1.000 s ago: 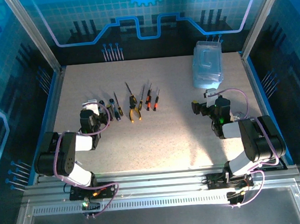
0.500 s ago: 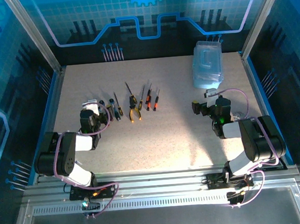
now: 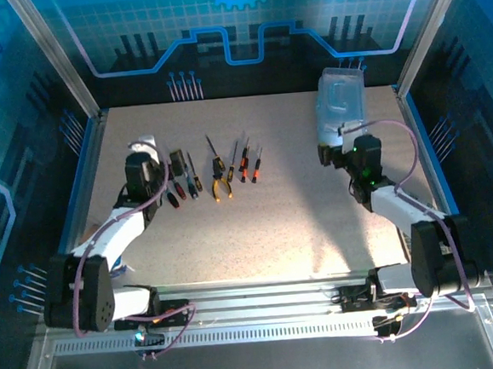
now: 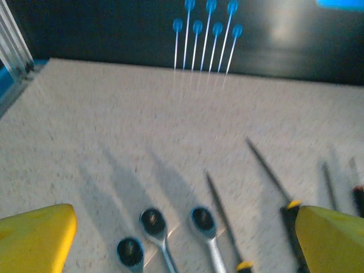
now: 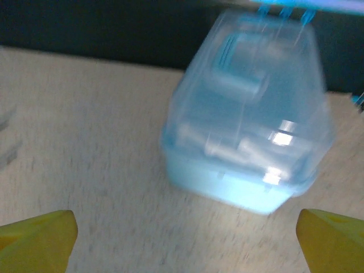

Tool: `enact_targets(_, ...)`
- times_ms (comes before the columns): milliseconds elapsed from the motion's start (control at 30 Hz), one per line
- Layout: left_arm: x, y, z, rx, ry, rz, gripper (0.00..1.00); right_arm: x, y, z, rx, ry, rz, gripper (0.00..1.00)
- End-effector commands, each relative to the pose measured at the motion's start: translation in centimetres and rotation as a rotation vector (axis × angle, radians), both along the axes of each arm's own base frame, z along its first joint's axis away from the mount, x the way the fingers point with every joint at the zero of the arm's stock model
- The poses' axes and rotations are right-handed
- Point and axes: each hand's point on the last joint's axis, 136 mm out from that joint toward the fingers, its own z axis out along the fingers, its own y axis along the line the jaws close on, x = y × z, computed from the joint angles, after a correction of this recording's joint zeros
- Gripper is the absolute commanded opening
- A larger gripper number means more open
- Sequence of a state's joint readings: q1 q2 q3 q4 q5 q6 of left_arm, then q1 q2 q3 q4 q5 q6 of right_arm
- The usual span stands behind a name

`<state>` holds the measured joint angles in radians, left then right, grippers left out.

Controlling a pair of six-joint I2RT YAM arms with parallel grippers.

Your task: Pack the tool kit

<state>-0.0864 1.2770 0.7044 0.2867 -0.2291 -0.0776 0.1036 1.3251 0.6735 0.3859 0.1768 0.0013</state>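
Note:
The tool kit's light-blue translucent case (image 3: 341, 104) stands closed at the far right of the table, blurred and close ahead as the case (image 5: 250, 114) in the right wrist view. My right gripper (image 3: 335, 141) is open just in front of it, gripper (image 5: 185, 242) empty, not touching. The tools lie in a row at the left middle: orange-handled pliers (image 3: 222, 186), red/black screwdrivers (image 3: 243, 163) and a yellow/black screwdriver (image 3: 193, 176). My left gripper (image 3: 160, 154) hangs open over the row's left end. Below that gripper (image 4: 182, 244) lie small wrenches (image 4: 153, 222) and a screwdriver shaft (image 4: 222, 210).
The tabletop (image 3: 292, 215) is a speckled beige board, fenced by aluminium posts (image 3: 81, 95) and blue side rails (image 3: 84, 176). The dark back wall (image 3: 238, 78) runs close behind the case. Both arm bases sit at the near edge.
Both arms have stretched away from their folded pose. The left gripper rose over the left tools, and the right gripper rose in front of the case. Both stayed open.

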Motion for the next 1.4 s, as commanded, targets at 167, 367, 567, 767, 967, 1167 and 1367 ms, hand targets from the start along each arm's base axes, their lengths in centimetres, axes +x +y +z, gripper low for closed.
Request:
enact_targets(167, -3.1, -1.4, -0.3, -0.034, 0.236, -0.015, 0.99, 3.5, -1.6, 1.3, 0.11, 0.231, -0.109, 1.0)
enact_targets(367, -3.0, -2.2, -0.8, -0.051, 0.252, -0.046, 0.99, 7.1, -4.1, 1.7, 0.175, 0.309, -0.259, 1.0)
enact_targets(567, -2.7, -2.8, -1.7, -0.05, 0.274, -0.07, 0.99, 8.4, -6.1, 0.7, 0.201, 0.326, -0.32, 1.0)
enact_targets(767, -2.2, -3.3, -2.3, -0.068, 0.286, -0.084, 0.99, 9.5, -7.0, -2.6, 0.188, 0.315, -0.32, 1.0)
enact_targets(967, -2.2, -3.7, -2.5, -0.063, 0.295, -0.095, 0.99, 11.9, -7.3, -2.7, 0.214, 0.191, -0.319, 1.0)
enact_targets(1167, -2.5, -3.9, -2.4, -0.052, 0.305, -0.105, 0.99, 14.3, -7.7, -2.6, 0.251, 0.104, -0.341, 1.0)
enact_targets(1367, -2.8, -4.1, -2.5, -0.039, 0.314, -0.111, 0.99, 15.3, -8.2, -2.5, 0.291, 0.038, -0.375, 1.0)
